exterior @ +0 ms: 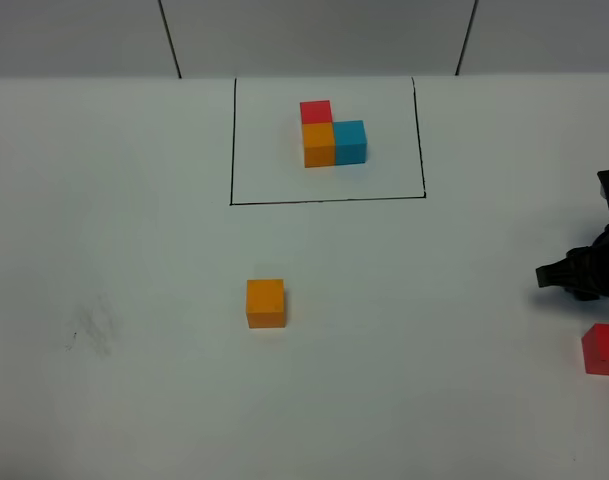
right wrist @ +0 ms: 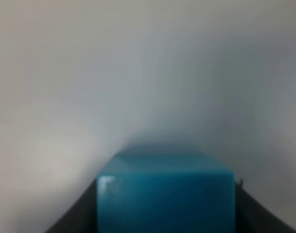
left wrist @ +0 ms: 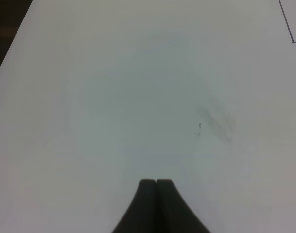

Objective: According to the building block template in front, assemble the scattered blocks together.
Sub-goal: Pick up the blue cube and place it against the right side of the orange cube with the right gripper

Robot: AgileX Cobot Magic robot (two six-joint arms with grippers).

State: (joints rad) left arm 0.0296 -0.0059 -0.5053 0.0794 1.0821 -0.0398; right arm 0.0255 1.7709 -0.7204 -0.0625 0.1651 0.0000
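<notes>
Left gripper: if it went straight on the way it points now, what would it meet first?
Probably only the table: nothing stands ahead of the left gripper; the smudge lies off to one side.

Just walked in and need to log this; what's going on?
The robot is copying the framed template of red, orange and blue cubes. Its right gripper holds the loose blue cube between its fingers, at the right of the overhead view. The loose orange cube sits in the middle and the loose red cube lies far right, apart. The left gripper is shut and empty.
</notes>
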